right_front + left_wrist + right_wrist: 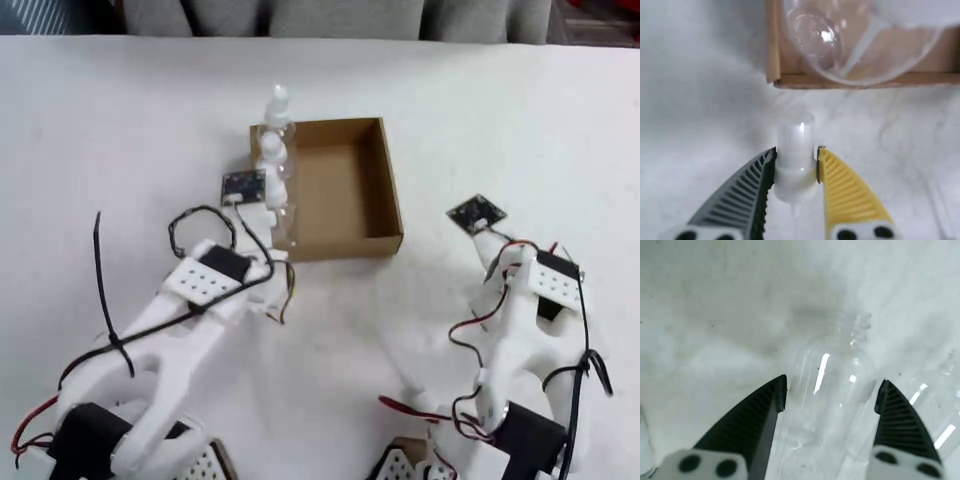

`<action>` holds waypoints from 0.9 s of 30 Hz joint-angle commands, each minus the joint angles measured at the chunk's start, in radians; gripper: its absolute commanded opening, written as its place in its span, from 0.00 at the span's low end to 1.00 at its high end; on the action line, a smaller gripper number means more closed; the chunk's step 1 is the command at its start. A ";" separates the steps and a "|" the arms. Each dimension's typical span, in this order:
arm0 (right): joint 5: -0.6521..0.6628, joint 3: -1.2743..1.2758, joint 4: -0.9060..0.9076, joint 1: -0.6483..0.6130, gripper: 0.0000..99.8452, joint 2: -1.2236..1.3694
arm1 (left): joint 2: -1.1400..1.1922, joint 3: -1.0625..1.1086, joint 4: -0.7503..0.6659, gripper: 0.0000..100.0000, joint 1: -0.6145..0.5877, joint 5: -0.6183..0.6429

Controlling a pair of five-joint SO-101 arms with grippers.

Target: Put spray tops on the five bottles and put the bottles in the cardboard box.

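A cardboard box (390,190) sits at the centre of the high view, with capped bottles (275,150) at its left wall. Just below its lower-left corner, the left gripper (796,150) pinches a white spray top (796,132). At lower right, the right gripper (832,385) spreads its jaws either side of a clear bottle (825,410) lying on the table (120,120). Round and smooth, that bottle could roll or squirt free as the jaws close.

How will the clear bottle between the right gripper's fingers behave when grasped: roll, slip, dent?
The clear bottle lies on its side, so it probably rolls if nudged. It looks empty and thin-walled, likely light and easy to dent. Its glossy surface may slip.
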 commanded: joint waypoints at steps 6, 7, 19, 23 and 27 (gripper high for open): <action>0.006 -0.104 0.104 -0.033 0.26 -0.004 | -0.047 -0.003 -0.023 0.02 -0.010 -0.012; -0.011 -0.123 0.130 -0.035 0.26 -0.004 | -0.047 -0.003 -0.023 0.02 -0.010 -0.012; -0.097 -0.239 0.170 -0.030 0.26 0.122 | -0.047 -0.003 -0.023 0.02 -0.010 -0.012; -0.104 -0.354 0.211 -0.018 0.26 0.243 | -0.047 -0.003 -0.023 0.02 -0.010 -0.012; -0.048 -0.388 0.228 -0.019 0.26 0.314 | -0.047 -0.003 -0.023 0.02 -0.010 -0.012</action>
